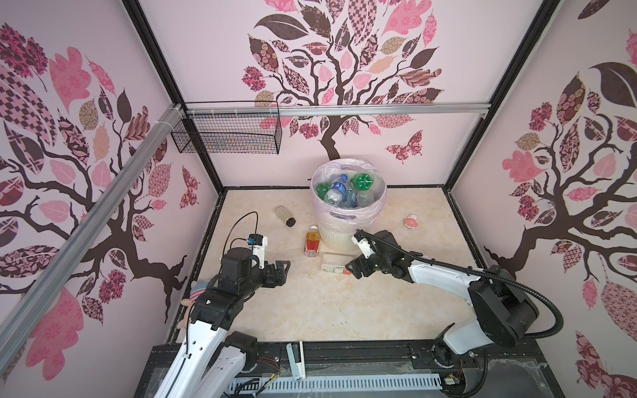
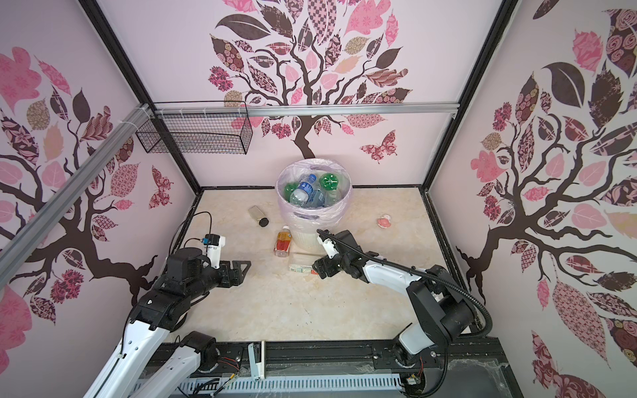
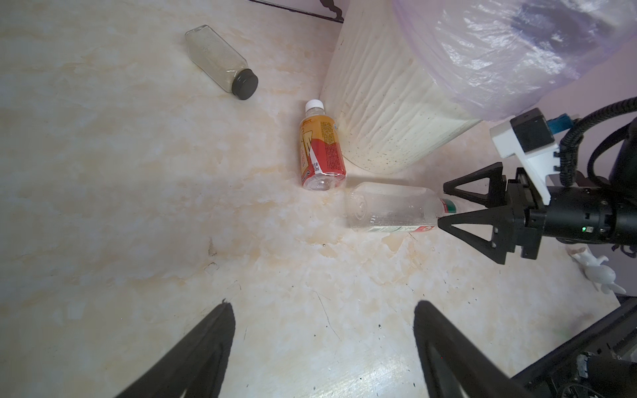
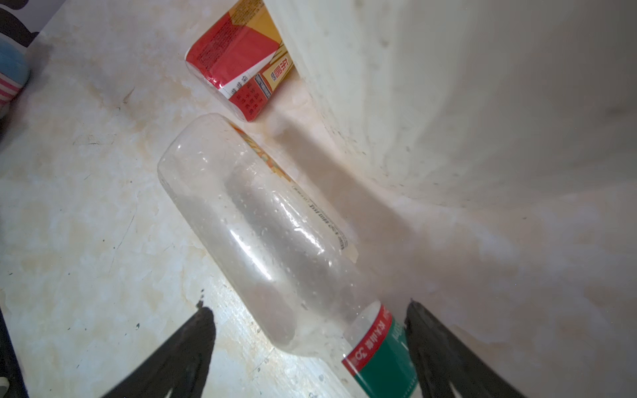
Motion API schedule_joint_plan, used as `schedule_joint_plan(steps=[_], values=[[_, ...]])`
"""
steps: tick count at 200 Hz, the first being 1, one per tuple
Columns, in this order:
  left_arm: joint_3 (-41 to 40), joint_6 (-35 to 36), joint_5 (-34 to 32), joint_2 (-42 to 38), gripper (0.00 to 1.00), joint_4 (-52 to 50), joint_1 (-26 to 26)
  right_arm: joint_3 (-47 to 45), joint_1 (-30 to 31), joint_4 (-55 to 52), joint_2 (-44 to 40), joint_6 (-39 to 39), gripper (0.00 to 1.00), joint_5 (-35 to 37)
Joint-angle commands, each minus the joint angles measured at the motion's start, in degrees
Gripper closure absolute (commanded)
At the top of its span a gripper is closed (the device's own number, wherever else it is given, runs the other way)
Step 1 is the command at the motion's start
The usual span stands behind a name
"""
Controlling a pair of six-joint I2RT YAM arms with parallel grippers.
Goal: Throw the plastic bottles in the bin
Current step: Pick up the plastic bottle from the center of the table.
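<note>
Idling left gripper (image 1: 284, 272): jaws wide, empty, well off the bin (image 1: 336, 237), leaving the other arm room.
right gripper (image 3: 442, 206): jaws wide astride the neck of the clear bottle (image 4: 262, 224), not clamped; probably lining up a grab.
clear bottle: flat at the bin's foot, near side.
orange-red bottle (image 1: 312, 243): flat just beside the bin's wall, not yet binned.
binned bottles (image 1: 341, 193): heaped inside the bin.
</note>
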Motion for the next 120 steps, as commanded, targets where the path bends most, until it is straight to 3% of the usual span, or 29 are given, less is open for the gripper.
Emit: schedule_joint_plan(steps=[1, 120], values=[[-1.1, 0.2, -0.3, -0.5, 0.15, 1.3, 0.3, 1.5, 1.6, 0.8, 1.9, -2.0, 0.11, 0.2], [-1.1, 0.3, -0.4, -0.4, 0.15, 1.3, 0.3, 4.9, 9.6, -1.8, 6.5, -4.2, 0.13, 3.8]])
